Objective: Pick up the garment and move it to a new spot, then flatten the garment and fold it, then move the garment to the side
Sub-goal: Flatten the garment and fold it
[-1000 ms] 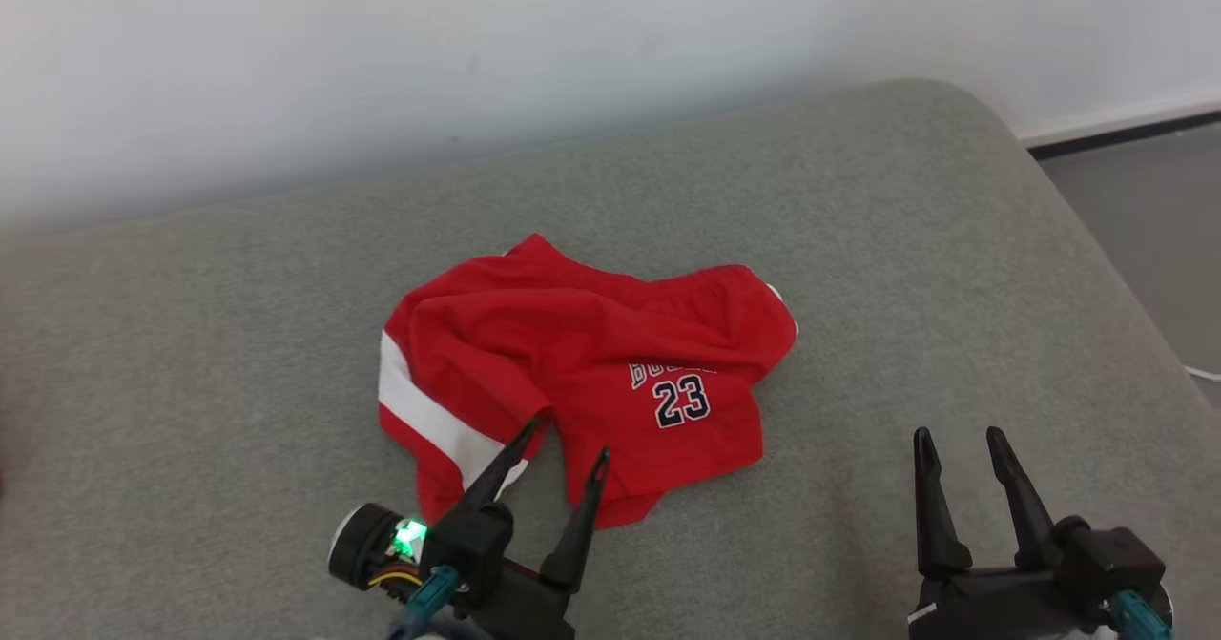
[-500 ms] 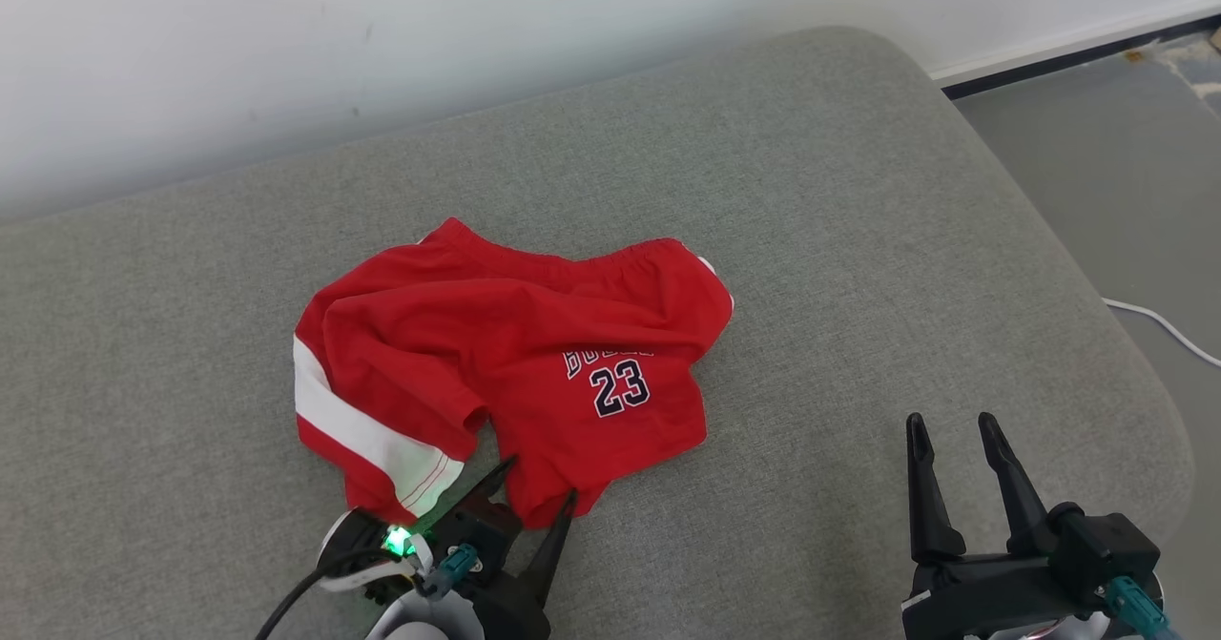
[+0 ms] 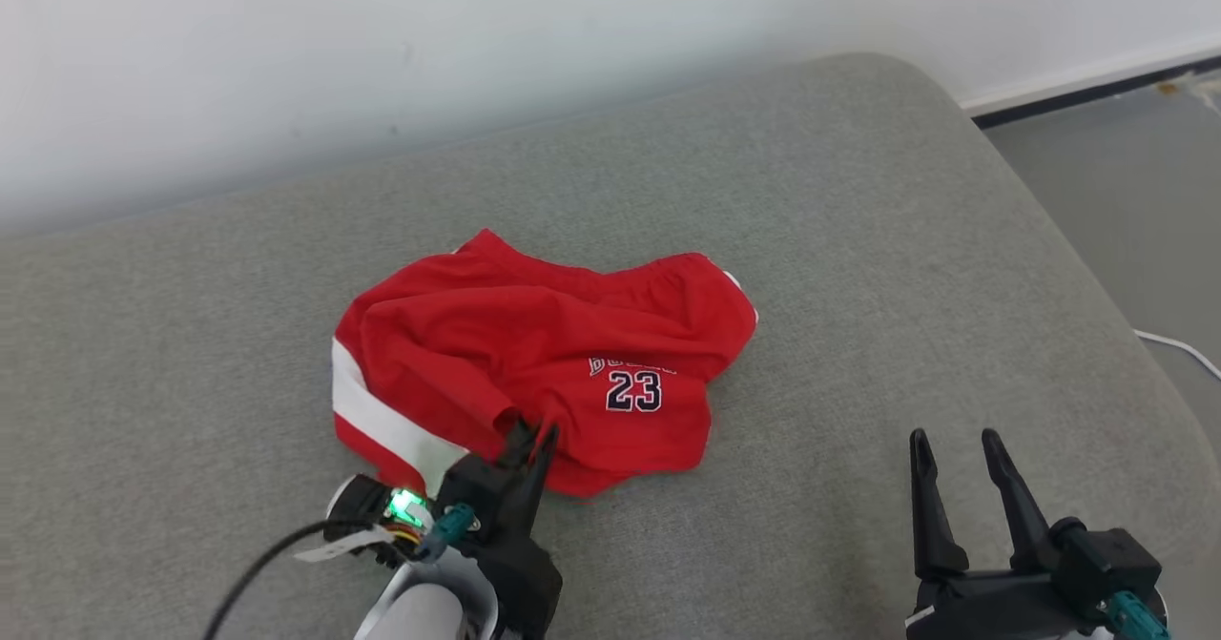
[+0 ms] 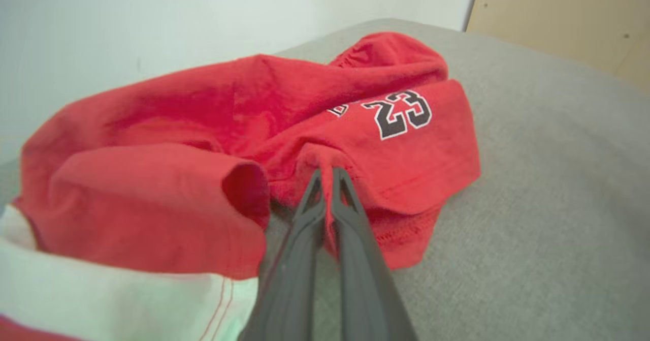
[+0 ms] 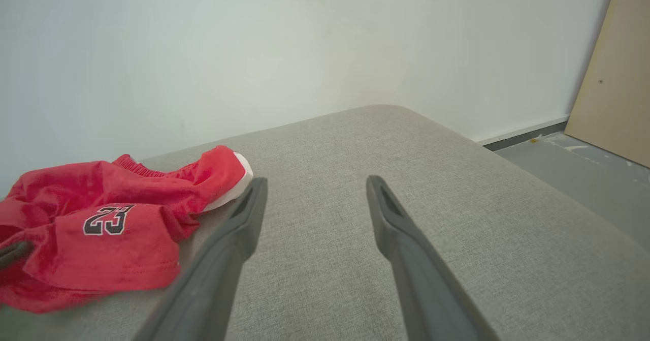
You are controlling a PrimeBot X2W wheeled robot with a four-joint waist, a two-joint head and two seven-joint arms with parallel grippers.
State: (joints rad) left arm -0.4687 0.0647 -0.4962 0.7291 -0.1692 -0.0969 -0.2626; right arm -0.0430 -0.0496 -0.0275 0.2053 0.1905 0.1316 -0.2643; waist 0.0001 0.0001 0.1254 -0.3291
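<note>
A crumpled pair of red shorts [image 3: 534, 354] with a white side stripe and the number 23 lies on the grey cushion [image 3: 858, 268]. My left gripper [image 3: 534, 433] is at the garment's near edge, shut on a pinch of red fabric between the two leg openings; the left wrist view shows the fingers [image 4: 350, 214] closed with cloth [image 4: 355, 143] bunched at their tips. My right gripper [image 3: 954, 442] stands open over bare cushion to the right of the shorts [image 5: 101, 229], apart from them, its fingers [image 5: 238, 229] spread with nothing between.
A white wall runs behind the cushion. The cushion's rounded right edge drops to a grey floor [image 3: 1126, 173] with a white cable [image 3: 1178, 349]. A tan panel [image 5: 614, 76] stands at the far right. Bare cushion lies to the left and right of the shorts.
My left gripper has moved forward onto the near hem and closed from open onto the fabric. The head camera shifted, so the whole scene slid sideways. The right gripper stayed open.
</note>
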